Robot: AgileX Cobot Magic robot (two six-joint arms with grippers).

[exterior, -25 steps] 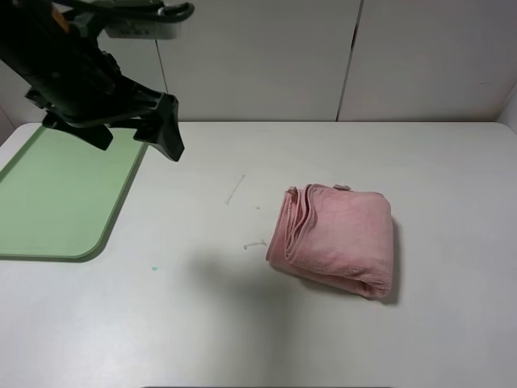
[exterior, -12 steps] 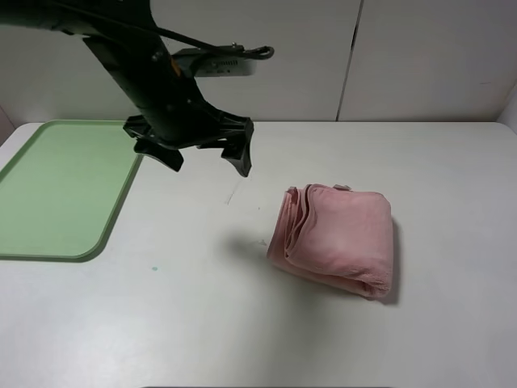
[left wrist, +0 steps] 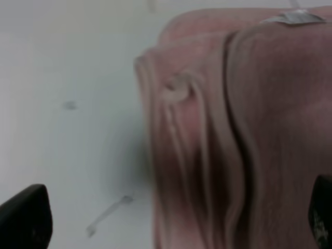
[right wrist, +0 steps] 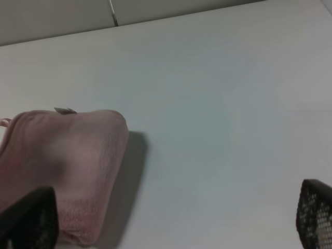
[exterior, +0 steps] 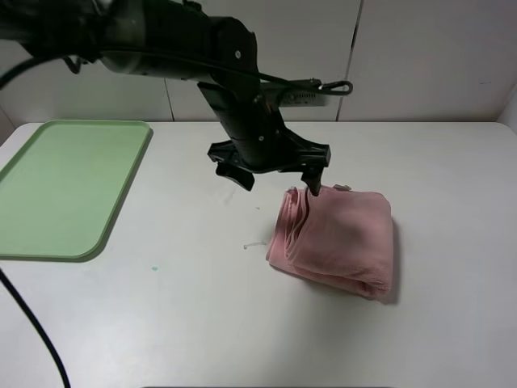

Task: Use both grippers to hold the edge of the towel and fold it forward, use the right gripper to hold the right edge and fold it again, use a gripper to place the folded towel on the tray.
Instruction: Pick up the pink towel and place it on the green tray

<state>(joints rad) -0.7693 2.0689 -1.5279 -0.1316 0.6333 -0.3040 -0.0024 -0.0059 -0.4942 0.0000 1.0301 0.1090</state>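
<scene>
Now, with my left gripper [exterior: 275, 171] spread wide over the folded pink towel [exterior: 335, 238], tray [exterior: 65, 190] at nine o'clock, I'd pinch its soft, floppy layered edge deeply.

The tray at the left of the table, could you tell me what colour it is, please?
The tray is plain light green, seen best in the exterior high view.

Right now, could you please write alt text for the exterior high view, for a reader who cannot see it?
A black robot arm's open left hand hovers at the far left edge of a folded pink towel on a white table. An empty light green tray lies at the table's left side, apart from the towel.
</scene>
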